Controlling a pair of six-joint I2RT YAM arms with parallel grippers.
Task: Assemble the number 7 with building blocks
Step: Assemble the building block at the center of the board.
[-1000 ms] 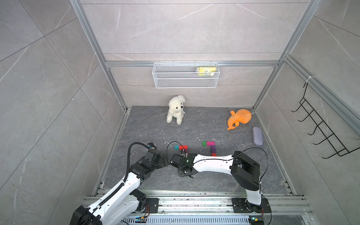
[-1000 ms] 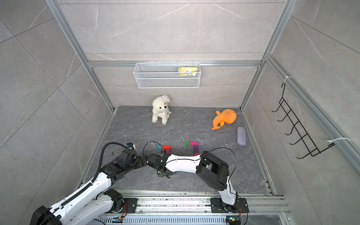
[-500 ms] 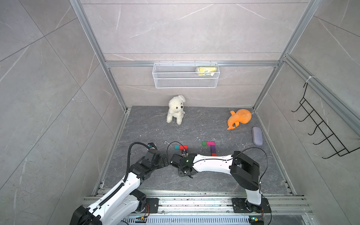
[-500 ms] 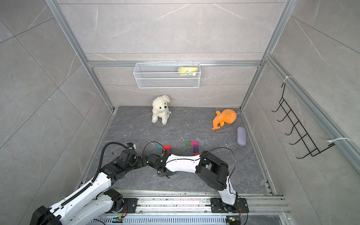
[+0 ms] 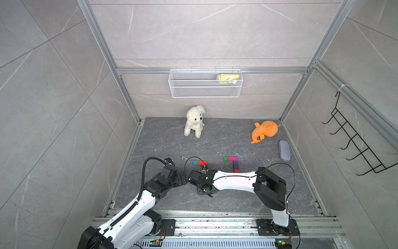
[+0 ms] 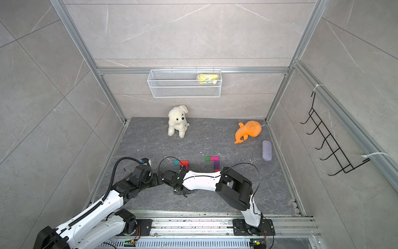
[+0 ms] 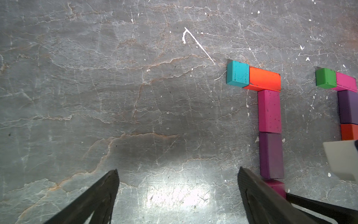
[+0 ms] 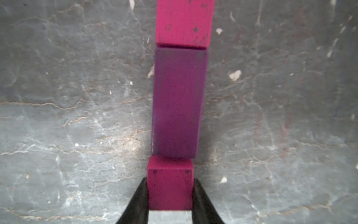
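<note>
While right gripper (image 8: 170,181) pinches magenta cube (image 8: 170,194), left gripper (image 7: 177,169) spread; wire basket (image 5: 193,91) holds yellow packet (image 5: 227,78).

Dark veined floor (image 5: 163,148) — plush dog (image 5: 193,120), orange toy (image 5: 265,130), lilac case (image 5: 284,150), building blocks (image 5: 231,158) in two angled rows

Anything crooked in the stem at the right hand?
Slightly: the small magenta block, shut in the right hand, sits a little sideways off the line of the purple block, leaving a small step. Nothing else stands out.
</note>
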